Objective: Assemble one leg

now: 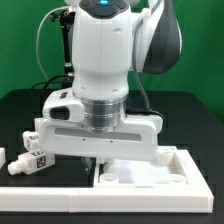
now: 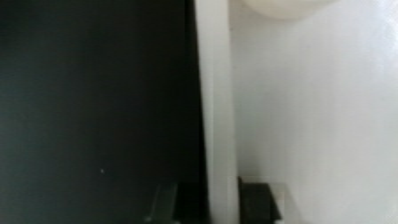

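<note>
A leg (image 1: 35, 160), a small white block with a black-and-white tag, lies on the black table at the exterior view's left, apart from the gripper. The large white square panel (image 1: 185, 160) with a raised rim lies under the arm. My gripper (image 1: 100, 166) is lowered onto the panel's edge, its tips showing just below the white hand. In the wrist view the panel's rim (image 2: 215, 100) runs between the two dark fingers (image 2: 263, 202), which sit tight against it on both sides. My gripper (image 2: 215, 204) is shut on that rim.
Another white piece (image 1: 3, 160) shows at the far left edge of the exterior view. A round white bump (image 2: 294, 8) sits on the panel's inner face (image 2: 320, 120). Black table (image 2: 89, 110) lies on the rim's other side.
</note>
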Tool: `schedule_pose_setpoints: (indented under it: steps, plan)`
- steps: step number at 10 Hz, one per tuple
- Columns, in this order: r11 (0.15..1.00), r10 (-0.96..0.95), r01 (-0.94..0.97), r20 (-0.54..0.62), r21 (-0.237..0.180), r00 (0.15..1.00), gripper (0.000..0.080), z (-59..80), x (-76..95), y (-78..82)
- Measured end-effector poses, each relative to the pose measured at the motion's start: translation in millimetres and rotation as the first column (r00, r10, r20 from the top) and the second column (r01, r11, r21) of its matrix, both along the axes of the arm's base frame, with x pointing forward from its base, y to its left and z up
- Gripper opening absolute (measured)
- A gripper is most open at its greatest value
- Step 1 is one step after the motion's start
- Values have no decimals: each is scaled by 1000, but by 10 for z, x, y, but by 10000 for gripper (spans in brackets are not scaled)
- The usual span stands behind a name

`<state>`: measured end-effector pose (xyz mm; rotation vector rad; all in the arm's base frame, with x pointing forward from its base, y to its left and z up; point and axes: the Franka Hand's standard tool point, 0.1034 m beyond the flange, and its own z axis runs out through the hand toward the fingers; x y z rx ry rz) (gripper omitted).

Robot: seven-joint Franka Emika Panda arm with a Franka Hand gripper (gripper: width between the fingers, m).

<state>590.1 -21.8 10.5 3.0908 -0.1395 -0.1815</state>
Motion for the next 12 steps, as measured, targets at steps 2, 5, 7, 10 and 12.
schedule_pose_setpoints:
  steps: [2, 5, 7, 10, 12]
  plan:
    - [1000, 15, -15, 3, 1, 1000, 59, 4, 9, -2]
    - [1000, 22, -22, 3, 2, 1000, 59, 4, 9, -2]
    - [1000, 23, -23, 2, 2, 1000, 148, 1, 7, -3]
    - [999, 53, -52, -24, 13, 998, 482, 119, -21, -29]
    - [996, 90, -89, -42, 26, 995, 606, 327, -122, -177]
